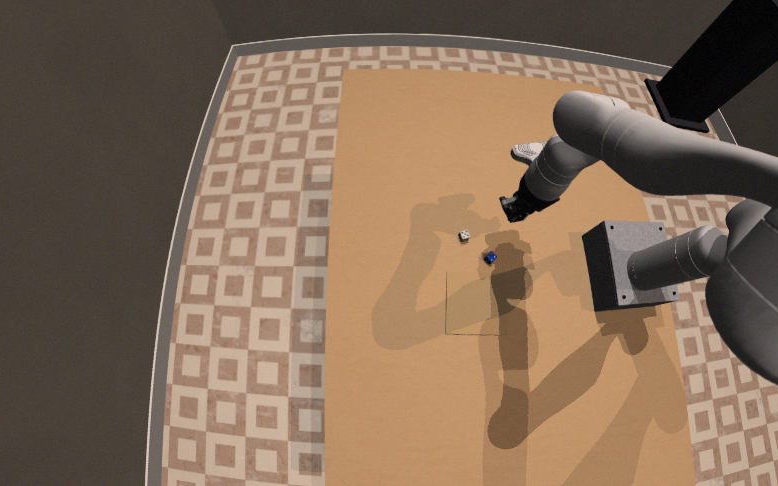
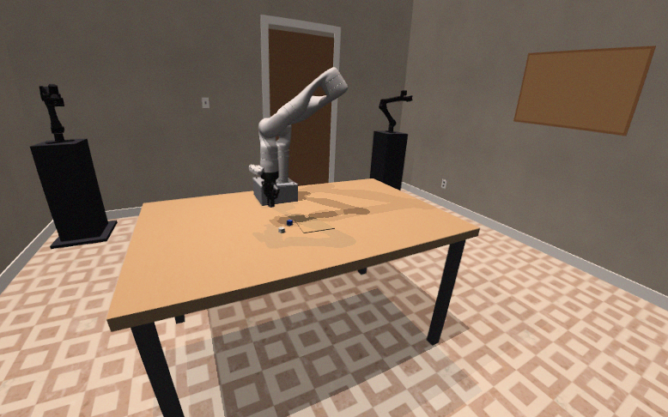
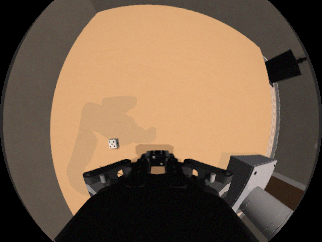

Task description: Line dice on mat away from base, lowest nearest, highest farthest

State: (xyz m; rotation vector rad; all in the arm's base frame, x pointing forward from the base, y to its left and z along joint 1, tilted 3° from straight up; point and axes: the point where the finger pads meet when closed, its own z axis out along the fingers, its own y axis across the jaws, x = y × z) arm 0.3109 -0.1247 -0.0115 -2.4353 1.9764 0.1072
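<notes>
A white die (image 1: 464, 235) (image 2: 281, 229) (image 3: 113, 142) and a blue die (image 1: 489, 257) (image 2: 289, 221) lie on the bare table, just off the far corner of the mat. The mat (image 1: 447, 302) (image 2: 320, 229) is table-coloured and thin, and shows only by its dark edge line. It lies flat. My gripper (image 1: 511, 216) (image 2: 270, 202) (image 3: 157, 156) hangs above the table between the dice and the robot base. It is shut on the third die, which the dark fingers hide almost wholly.
The grey robot base block (image 1: 627, 262) (image 2: 284, 191) stands on the table edge close behind the gripper. Two black pedestals with camera arms (image 2: 69, 186) (image 2: 388, 155) stand on the floor beyond the table.
</notes>
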